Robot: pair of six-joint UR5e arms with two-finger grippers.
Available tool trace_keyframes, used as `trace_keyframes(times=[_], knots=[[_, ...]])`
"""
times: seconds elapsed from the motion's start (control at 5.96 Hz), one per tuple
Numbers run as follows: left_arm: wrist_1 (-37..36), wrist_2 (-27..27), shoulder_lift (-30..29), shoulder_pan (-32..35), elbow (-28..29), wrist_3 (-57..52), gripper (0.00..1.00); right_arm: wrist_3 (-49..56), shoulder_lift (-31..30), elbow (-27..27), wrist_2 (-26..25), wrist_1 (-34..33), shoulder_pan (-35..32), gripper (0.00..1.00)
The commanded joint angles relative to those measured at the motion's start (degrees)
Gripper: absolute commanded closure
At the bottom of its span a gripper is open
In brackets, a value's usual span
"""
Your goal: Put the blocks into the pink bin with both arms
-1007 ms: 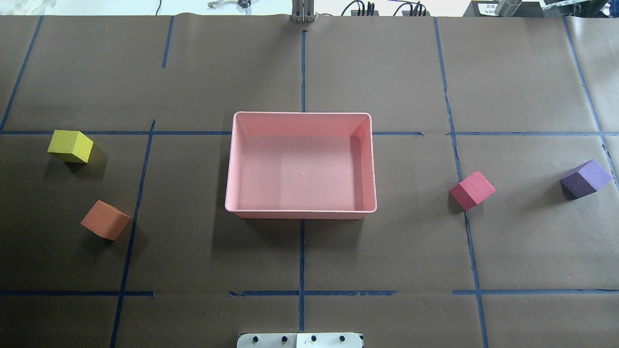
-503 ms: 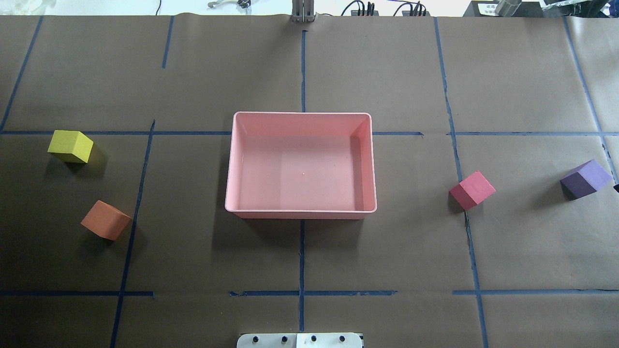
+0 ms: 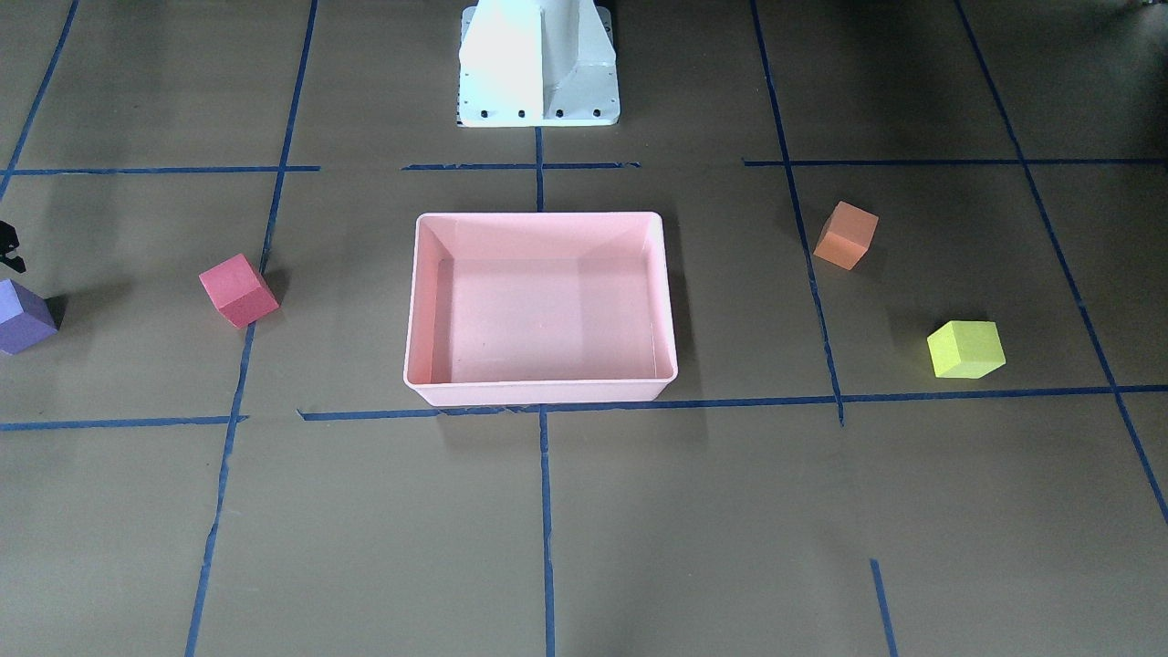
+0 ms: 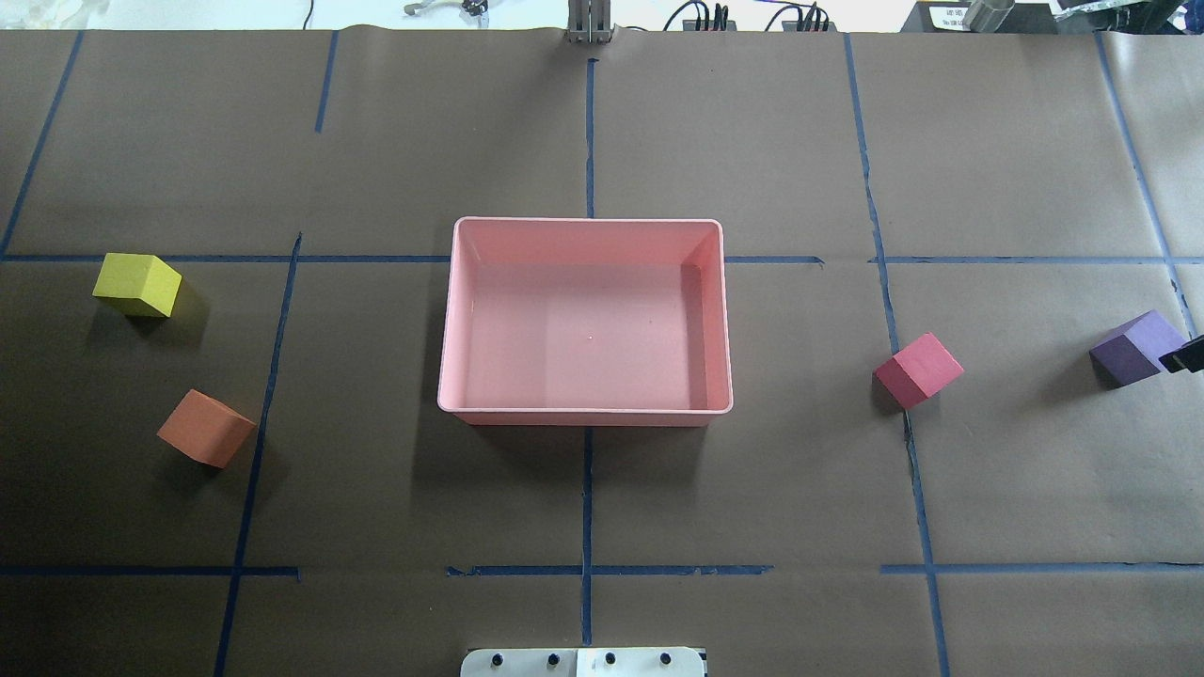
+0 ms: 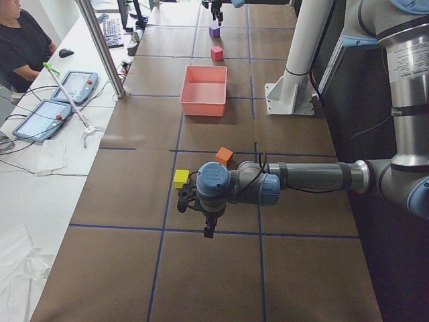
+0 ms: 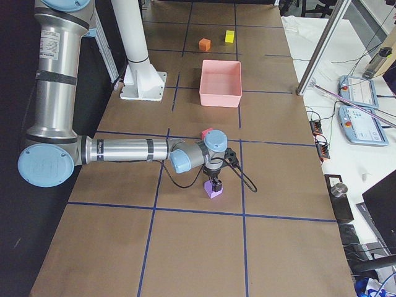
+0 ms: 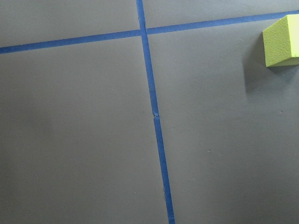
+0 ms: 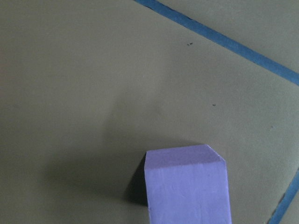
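Note:
The pink bin [image 4: 585,411] stands empty at the table's middle. The yellow-green block [image 4: 137,284] and the orange block [image 4: 206,428] lie on the left, the red block [image 4: 919,369] and the purple block [image 4: 1133,346] on the right. My right gripper [image 4: 1187,357] shows only as a black tip at the right edge, just beside the purple block; it is open. The right wrist view has the purple block [image 8: 187,186] at its bottom. My left gripper [image 5: 209,231] hangs near the yellow-green block [image 5: 181,178]; it is open.
The white pedestal base [image 3: 538,64] stands at the robot's side of the table. Blue tape lines [image 4: 587,489] cross the brown paper. An operator [image 5: 23,40] sits at a side bench with tablets [image 5: 74,87] and a metal post [image 5: 100,47].
The right gripper's black tip has come into the overhead view at the right edge, next to the purple block. The blocks and the bin have not moved.

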State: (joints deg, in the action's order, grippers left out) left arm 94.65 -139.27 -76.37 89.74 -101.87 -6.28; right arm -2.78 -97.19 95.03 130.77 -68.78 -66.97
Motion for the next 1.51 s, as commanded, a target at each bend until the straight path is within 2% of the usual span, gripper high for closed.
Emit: trace_keyframes(times=[0.0,0.17,0.5,0.84,1.01,1.17,1.34], knots=[[0.01,-0.04,-0.10,0.00,-0.08,0.04,0.00,-0.21,1.30,-1.69,-1.90,0.23,0.96,0.01],[0.01,-0.04,-0.10,0.00,-0.08,0.13,0.00,-0.30,2.43,-2.04,-4.27,0.14,2.62,0.01],[0.01,-0.04,-0.10,0.00,-0.17,0.13,0.00,-0.39,5.06,-6.23,-4.21,0.05,4.04,0.01],[0.01,-0.04,-0.10,0.00,-0.17,0.13,0.00,-0.30,5.17,-6.61,-4.47,-0.30,4.04,0.02],[0.01,-0.04,-0.10,0.00,-0.17,0.13,0.00,-0.39,5.08,-6.96,-4.29,-0.30,3.95,0.63],[0.01,-0.04,-0.10,0.00,-0.34,0.13,0.00,-0.56,4.99,-6.88,-3.60,-0.04,3.95,0.92],[-0.17,-0.04,-0.10,0.00,-0.43,0.21,0.00,-0.74,4.56,-4.79,-2.20,-0.04,3.78,0.99]])
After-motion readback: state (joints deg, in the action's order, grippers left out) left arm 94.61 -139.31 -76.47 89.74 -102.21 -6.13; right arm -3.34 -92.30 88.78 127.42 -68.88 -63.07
